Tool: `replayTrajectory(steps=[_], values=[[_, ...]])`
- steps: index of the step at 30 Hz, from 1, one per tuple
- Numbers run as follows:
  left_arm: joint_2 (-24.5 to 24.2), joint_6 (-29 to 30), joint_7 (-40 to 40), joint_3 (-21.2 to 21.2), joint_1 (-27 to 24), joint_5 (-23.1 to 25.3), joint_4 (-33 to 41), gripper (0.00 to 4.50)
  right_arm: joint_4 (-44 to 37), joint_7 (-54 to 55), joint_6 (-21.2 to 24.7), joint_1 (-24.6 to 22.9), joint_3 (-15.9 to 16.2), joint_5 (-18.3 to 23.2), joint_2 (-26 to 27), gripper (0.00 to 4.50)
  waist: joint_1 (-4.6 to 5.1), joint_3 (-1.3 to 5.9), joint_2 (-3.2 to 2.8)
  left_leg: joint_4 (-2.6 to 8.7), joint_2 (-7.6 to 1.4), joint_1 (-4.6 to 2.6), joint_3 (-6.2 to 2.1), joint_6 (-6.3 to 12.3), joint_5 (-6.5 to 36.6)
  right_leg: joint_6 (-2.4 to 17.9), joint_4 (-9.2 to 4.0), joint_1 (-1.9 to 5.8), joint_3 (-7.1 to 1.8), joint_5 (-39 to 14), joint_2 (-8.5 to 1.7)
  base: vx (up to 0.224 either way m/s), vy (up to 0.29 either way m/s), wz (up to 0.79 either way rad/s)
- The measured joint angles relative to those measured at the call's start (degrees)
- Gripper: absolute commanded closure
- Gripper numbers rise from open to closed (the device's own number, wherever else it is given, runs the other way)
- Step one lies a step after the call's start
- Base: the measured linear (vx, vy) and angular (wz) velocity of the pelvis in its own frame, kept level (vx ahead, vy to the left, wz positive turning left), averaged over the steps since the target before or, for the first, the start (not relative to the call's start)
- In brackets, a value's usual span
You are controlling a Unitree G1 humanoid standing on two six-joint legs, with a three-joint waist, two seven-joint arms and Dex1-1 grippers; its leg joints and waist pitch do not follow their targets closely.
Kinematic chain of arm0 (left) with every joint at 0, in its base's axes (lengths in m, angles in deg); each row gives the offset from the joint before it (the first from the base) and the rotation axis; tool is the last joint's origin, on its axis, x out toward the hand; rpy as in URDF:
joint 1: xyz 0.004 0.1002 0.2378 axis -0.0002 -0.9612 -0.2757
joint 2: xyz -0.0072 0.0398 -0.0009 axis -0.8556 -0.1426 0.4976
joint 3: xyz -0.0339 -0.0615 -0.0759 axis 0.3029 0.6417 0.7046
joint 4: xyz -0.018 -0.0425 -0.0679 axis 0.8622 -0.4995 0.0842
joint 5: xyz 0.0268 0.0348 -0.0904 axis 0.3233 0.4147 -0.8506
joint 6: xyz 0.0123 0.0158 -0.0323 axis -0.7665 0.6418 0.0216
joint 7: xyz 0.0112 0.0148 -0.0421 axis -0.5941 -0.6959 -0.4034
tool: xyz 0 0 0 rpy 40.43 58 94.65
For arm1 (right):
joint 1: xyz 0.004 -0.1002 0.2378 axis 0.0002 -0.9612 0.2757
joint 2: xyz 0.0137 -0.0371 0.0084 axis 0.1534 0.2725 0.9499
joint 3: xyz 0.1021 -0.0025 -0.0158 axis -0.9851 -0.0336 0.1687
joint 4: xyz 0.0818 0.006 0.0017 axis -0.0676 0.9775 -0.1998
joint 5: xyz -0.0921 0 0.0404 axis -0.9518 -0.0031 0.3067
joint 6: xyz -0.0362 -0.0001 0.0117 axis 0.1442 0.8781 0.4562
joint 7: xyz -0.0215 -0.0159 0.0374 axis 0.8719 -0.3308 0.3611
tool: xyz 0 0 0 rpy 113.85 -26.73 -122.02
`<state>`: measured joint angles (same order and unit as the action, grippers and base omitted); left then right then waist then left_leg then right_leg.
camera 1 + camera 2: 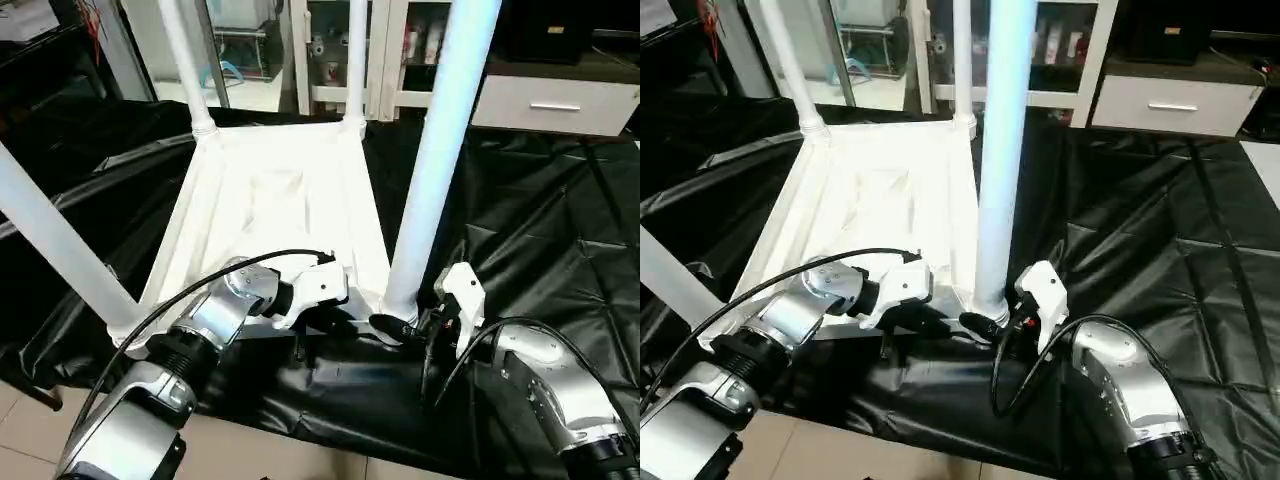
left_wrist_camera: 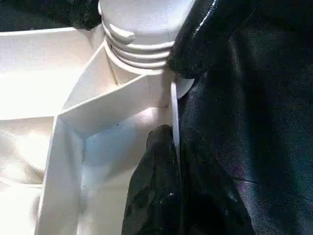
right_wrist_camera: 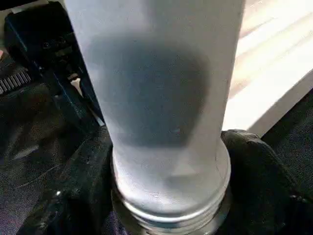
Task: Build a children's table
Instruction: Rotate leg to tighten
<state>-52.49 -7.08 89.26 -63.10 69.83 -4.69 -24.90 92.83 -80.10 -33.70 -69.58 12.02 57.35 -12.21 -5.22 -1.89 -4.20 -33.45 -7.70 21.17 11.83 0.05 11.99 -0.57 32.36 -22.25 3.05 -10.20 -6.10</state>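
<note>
Tabletop [image 1: 270, 215] lies underside up on the black cover [image 1: 520, 210], all four legs standing in its corner sockets. I take the near right leg [image 1: 440, 150] as my landmark; it is the one being worked.

Left of that leg: near left leg [image 1: 55, 245] leans out toward the left edge of frame. Left gripper [image 2: 164, 161] sits at the tabletop's near rim, just beside the landmark's socket, fingers pressed together with the thin rim wall pinched between them. Forearm runs in low from the lower left, wrist turned inward along the rim. I read this as a brace.

At the leg: threaded collar [image 2: 139, 41] shows ridges above the socket, so I judge it not fully seated.

Right of the leg: right gripper [image 3: 171, 171] wraps the leg's base, fingers spread either side and touching it, forearm rising from the lower right.

To do this well, I would keep the leg upright, hold the rim firm, turn in short strokes and regrip low.
</note>
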Motion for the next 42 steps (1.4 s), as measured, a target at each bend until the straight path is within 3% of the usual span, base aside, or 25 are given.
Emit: replayTrajectory(steps=[6,9,12,16,18,24,25,26,29,32,37,40,42], values=[[-0.46,0.76,-0.37,0.46,-0.08,0.08,-0.14,4.50,1.93,2.26,-2.55,0.27,0.04,-1.76,2.77,1.69,0.38,-0.01,0.20,-0.11,-0.02,-0.11,0.00,-0.02,-0.01,0.00,0.23,0.03,-0.02,0.00,0.00,0.000,0.000,0.00],[2.56,1.75,-8.84,3.23,2.69,1.33,-6.72,4.50,10.26,17.05,-7.01,4.37,-1.12,-5.50,11.52,1.74,2.12,-0.02,0.51,-0.32,-0.02,-0.30,-0.03,-0.30,-0.17,0.14,0.64,0.02,-0.10,0.09,-0.03,-0.037,-0.009,-0.02],[5.28,2.34,-14.23,3.86,3.67,1.81,-9.39,4.50,13.84,25.90,-8.94,6.21,-1.30,-7.05,14.03,1.75,3.22,-0.09,0.48,-0.31,-0.01,-0.38,-0.03,-0.30,-0.17,-0.16,0.43,0.07,-0.07,-0.10,-0.08,-0.061,0.007,-0.04],[11.11,4.45,-26.92,4.65,6.73,2.40,-15.70,4.50,21.87,39.48,-10.51,11.68,-3.69,-10.11,19.02,1.77,3.79,-0.19,-0.20,-0.18,0.01,-0.87,-0.09,-0.28,-0.15,-0.27,-0.37,0.35,0.16,-0.18,-0.10,-0.043,0.014,-0.01],[12.74,4.64,-30.84,5.04,7.63,2.50,-17.36,4.50,25.20,43.58,-11.39,13.98,-5.09,-10.32,21.28,1.78,4.07,-0.23,-0.19,-0.16,0.01,-0.81,-0.29,-0.28,-0.15,-0.31,-0.69,0.45,0.55,-0.21,-0.19,0.000,0.000,0.00],[13.57,3.31,-32.29,5.48,8.81,3.54,-19.85,4.50,30.19,43.72,-16.93,15.59,-7.02,-10.32,23.12,1.78,4.79,-0.23,-0.24,0.18,0.04,-0.49,-0.41,-0.27,-0.15,-0.32,-1.59,0.55,0.81,-0.21,-0.23,0.000,0.000,0.00],[13.23,2.65,-31.77,5.39,8.81,3.77,-19.94,4.50,30.10,42.63,-17.94,15.09,-7.20,-10.29,22.86,1.78,4.72,-0.23,-0.25,0.18,0.05,-0.46,-0.41,-0.27,-0.15,-0.30,-1.58,0.54,0.80,-0.21,-0.23,0.000,0.000,0.00],[12.99,2.23,-31.22,5.32,8.81,3.94,-19.98,4.50,30.06,41.75,-18.75,14.73,-7.23,-10.28,22.56,1.22,4.69,-0.22,-0.25,0.19,0.04,-0.42,-0.41,-0.27,-0.15,-0.26,-1.57,0.52,0.79,-0.18,-0.23,0.000,0.000,0.00],[12.02,0.22,-28.41,4.52,8.69,4.02,-19.70,4.50,27.34,36.52,-19.39,12.67,-7.09,-9.08,20.52,1.00,4.07,-0.13,-0.39,0.22,0.04,-0.16,-0.33,-0.25,-0.17,0.44,-1.32,0.56,0.73,0.31,-0.24,0.000,0.000,0.00],[9.69,-2.04,-23.10,4.04,7.49,3.96,-17.74,4.50,22.05,27.59,-17.01,9.49,-6.06,-6.29,16.46,0.66,3.07,-0.07,-0.50,0.27,0.02,-0.15,-0.33,-0.25,-0.17,0.63,-1.08,0.40,0.76,1.09,-0.24,0.000,0.000,0.00],[5.37,-6.08,-10.13,2.67,4.57,2.25,-12.86,4.50,11.92,9.54,-13.09,3.45,-1.57,-4.83,4.08,0.66,1.07,0.20,-0.95,0.48,-0.12,-0.18,-0.32,-0.24,-0.19,0.03,-0.51,0.29,0.85,0.67,-0.24,0.037,-0.015,0.02],[4.21,-6.90,-5.31,2.01,3.80,1.41,-11.00,4.50,7.33,1.34,-9.67,0.94,-1.02,-2.55,-1.29,0.66,-0.36,0.25,-1.02,0.33,-0.33,-0.18,-0.28,-0.23,-0.20,-0.23,-0.18,0.24,0.97,0.17,-0.21,0.052,-0.017,0.01],[3.87,-7.03,-3.96,1.98,3.60,1.23,-10.50,4.50,6.24,-0.87,-8.20,0.48,-1.11,-1.51,-2.29,0.66,-0.69,0.26,-1.02,0.32,-0.37,-0.15,-0.23,-0.03,-0.32,-0.17,-0.12,0.19,0.99,0.07,-0.20,0.000,0.000,0.00]])
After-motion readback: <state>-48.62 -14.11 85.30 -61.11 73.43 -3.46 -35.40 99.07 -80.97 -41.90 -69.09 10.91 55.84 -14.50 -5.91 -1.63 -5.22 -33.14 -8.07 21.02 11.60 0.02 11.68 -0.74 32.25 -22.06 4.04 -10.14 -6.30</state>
